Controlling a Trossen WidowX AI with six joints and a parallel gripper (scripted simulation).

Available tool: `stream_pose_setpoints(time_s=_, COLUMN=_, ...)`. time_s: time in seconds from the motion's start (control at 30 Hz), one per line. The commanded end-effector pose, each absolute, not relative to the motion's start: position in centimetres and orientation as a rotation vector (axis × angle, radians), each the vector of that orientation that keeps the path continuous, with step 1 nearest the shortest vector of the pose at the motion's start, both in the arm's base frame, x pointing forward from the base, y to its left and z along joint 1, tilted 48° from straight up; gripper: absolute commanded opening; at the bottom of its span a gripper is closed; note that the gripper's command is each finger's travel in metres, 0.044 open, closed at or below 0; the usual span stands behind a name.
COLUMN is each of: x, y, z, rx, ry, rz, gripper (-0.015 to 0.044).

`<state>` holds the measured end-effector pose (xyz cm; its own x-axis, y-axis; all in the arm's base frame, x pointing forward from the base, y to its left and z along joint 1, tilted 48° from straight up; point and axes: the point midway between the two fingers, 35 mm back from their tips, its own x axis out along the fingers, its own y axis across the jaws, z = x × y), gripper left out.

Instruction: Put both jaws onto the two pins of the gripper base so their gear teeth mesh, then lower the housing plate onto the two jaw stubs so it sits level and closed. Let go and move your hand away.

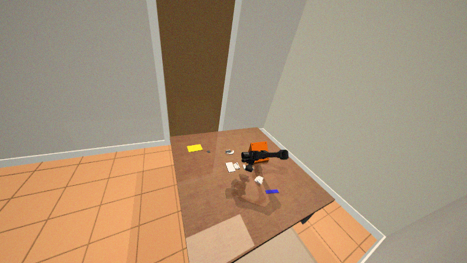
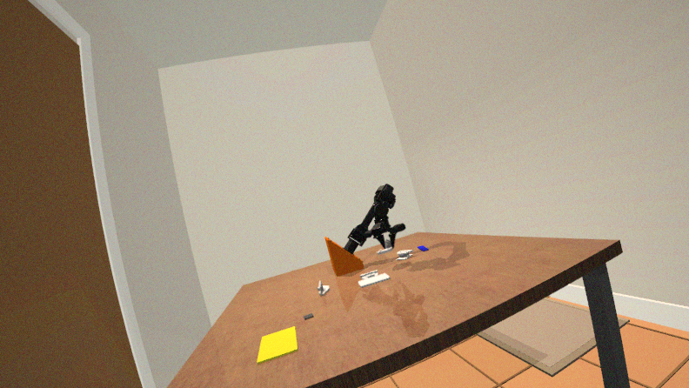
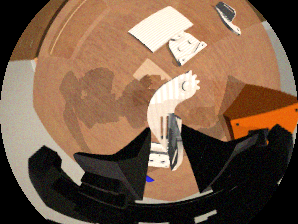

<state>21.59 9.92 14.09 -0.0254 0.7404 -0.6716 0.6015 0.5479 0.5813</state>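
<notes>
My gripper (image 2: 387, 244) (image 3: 164, 129) is shut on a white curved jaw (image 1: 244, 166) (image 2: 384, 250) (image 3: 170, 95) with gear teeth at its free end, held above the table. The other jaw (image 1: 229, 151) (image 2: 323, 288) (image 3: 228, 18), white and dark, lies on the table at a distance. One white part (image 1: 236, 165) (image 2: 368, 274) (image 3: 186, 47) with small holes lies beside a ribbed white block. Another white part (image 1: 259, 180) (image 2: 404, 253) (image 3: 159, 160) is partly hidden behind the held jaw in the wrist view. I cannot tell which is the gripper base and which the housing plate.
The ribbed white block (image 1: 230, 167) (image 2: 374, 280) (image 3: 161, 28) lies flat. An orange wedge (image 1: 258, 146) (image 2: 339, 260) (image 3: 265, 119) stands close by the arm. A blue piece (image 1: 272, 191) (image 2: 423, 248) (image 3: 150, 178), a yellow plate (image 1: 194, 147) (image 2: 277, 344) and a small dark block (image 1: 208, 151) (image 2: 308, 317) lie farther out.
</notes>
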Motion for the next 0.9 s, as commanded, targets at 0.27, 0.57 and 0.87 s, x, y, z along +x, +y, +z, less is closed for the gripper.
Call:
stream_pose_setpoints(time_s=0.27, x=22.3, y=8.9, z=13.0, rx=1.352, ry=1.775, rz=-0.118, gripper=0.0134)
stream_pose_setpoints(time_s=0.57, x=22.7, y=8.3, z=12.2, rx=1.517, ry=1.803, rz=-0.340, gripper=0.0134)
stream_pose_setpoints(time_s=0.87, x=23.0, y=7.6, z=11.5, rx=1.676, ry=1.811, rz=-0.572, gripper=0.0134)
